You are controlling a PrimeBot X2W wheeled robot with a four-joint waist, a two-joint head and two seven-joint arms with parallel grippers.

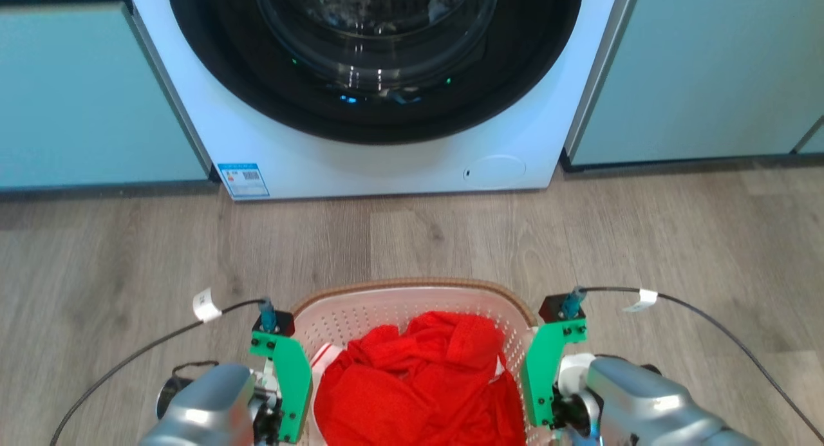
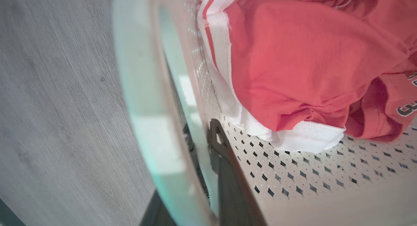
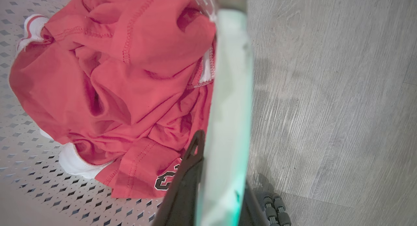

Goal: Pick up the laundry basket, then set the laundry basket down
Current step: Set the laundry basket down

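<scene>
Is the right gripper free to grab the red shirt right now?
Probably not: the right gripper straddles the rim of the laundry basket, seemingly clamped, so it must let go before reaching the red shirt.

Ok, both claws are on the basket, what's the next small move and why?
Probably a slow, level lowering with both arms together. The left claw and right claw each straddle a side handle of the laundry basket, one finger inside, one outside, apparently clamped; the red clothes lie loose inside. I cannot tell whether it is off the floor.
</scene>
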